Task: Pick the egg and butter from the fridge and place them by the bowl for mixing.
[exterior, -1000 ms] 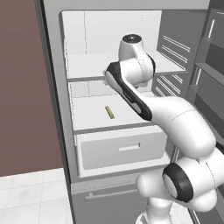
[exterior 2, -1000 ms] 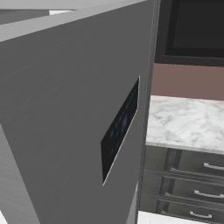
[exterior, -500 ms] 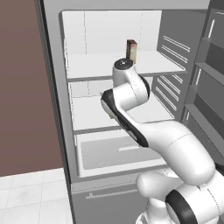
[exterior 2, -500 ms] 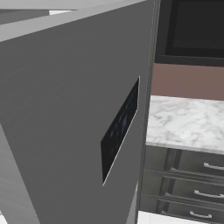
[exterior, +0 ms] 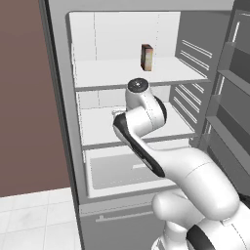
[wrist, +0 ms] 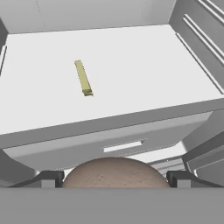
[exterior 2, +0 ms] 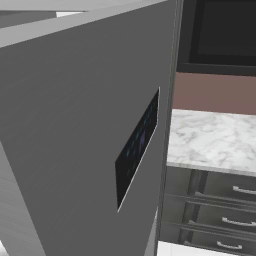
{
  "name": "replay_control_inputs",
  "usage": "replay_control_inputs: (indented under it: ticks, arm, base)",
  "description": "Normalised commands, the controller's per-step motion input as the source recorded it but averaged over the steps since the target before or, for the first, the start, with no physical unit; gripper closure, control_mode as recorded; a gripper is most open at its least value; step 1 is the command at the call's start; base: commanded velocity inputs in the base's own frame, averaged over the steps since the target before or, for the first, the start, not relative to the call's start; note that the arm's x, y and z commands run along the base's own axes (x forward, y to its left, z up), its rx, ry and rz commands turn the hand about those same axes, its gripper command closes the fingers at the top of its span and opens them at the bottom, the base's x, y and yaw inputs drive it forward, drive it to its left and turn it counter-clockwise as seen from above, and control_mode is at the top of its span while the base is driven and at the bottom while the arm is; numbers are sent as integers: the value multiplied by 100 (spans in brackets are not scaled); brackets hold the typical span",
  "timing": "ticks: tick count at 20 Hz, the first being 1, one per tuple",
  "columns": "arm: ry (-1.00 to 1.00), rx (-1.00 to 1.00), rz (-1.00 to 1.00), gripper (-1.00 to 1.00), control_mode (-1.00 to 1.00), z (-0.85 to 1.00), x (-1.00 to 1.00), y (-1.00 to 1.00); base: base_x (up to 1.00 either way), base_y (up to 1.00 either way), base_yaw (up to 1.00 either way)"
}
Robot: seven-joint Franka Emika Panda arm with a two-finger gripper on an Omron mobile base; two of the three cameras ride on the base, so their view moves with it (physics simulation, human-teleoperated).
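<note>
Egg [wrist: 114, 171] clamped between fingers [wrist: 49, 178]. Butter [wrist: 83, 77] lies on fridge shelf [wrist: 144, 57] ahead, beyond fingers. Step: carrying egg out. Next: withdraw, carry to bowl.

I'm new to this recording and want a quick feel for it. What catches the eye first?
The open fridge with its white shelves, the white arm reaching into the middle of it. In the hand view, the brownish egg sits large between the fingertips of the claw, and the thin yellow butter lies alone on the shelf beyond. A red-brown carton stands upright on the top shelf.
</note>
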Motion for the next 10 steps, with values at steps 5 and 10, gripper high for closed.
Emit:
replay_control_inputs:
  ticks: [5, 10]
  arm:
    - [0, 0, 0, 100, -100, 0, 0, 0]
    - [0, 0, 0, 100, 100, 0, 0, 0]
  base:
    - [0, 0, 0]
    - [0, 0, 0]
